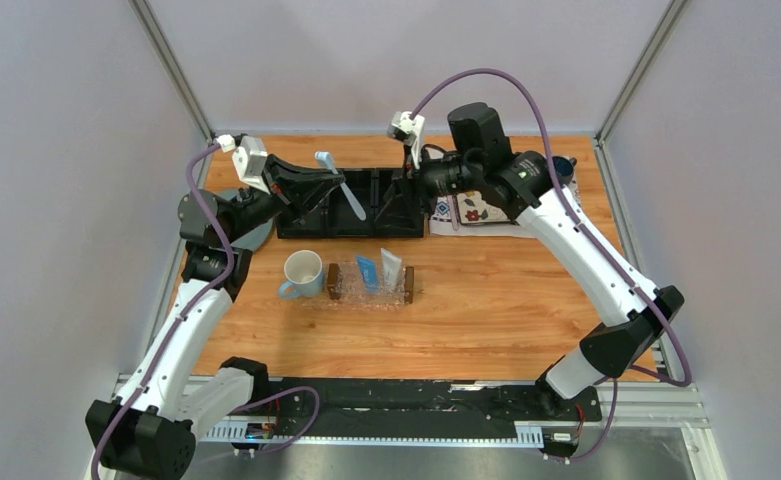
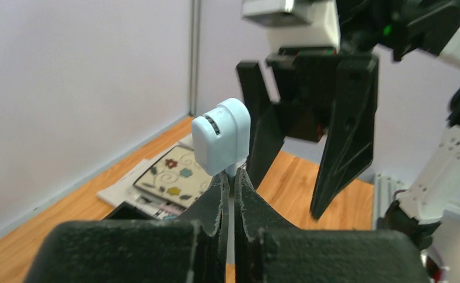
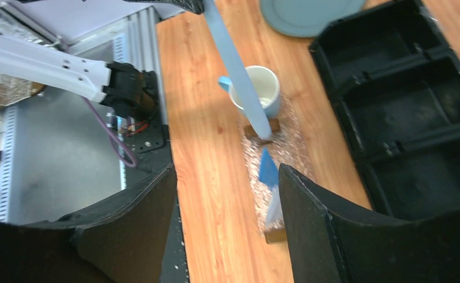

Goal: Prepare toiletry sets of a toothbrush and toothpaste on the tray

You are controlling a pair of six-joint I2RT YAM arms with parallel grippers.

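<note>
My left gripper (image 1: pixel 336 186) (image 2: pixel 232 177) is shut on the toothbrush (image 1: pixel 355 204), held above the black organizer (image 1: pixel 311 222). In the left wrist view its pale blue head (image 2: pixel 221 140) sticks out past the fingertips. The handle slants across the right wrist view (image 3: pixel 234 65). My right gripper (image 1: pixel 403 188) (image 3: pixel 227 174) is open and empty, facing the left one close by. The clear tray (image 1: pixel 346 288) (image 3: pixel 252 159) with brown end bars lies on the table in front. It holds a blue toothpaste tube (image 1: pixel 367 272) (image 3: pixel 267 168) and a white tube (image 1: pixel 391 268).
A pale blue mug (image 1: pixel 303 273) (image 3: pixel 257 88) stands just left of the tray. A flat floral item (image 1: pixel 481 209) (image 2: pixel 171 175) lies at the back right. A grey-blue plate (image 1: pixel 254 236) (image 3: pixel 310 12) lies partly under my left arm.
</note>
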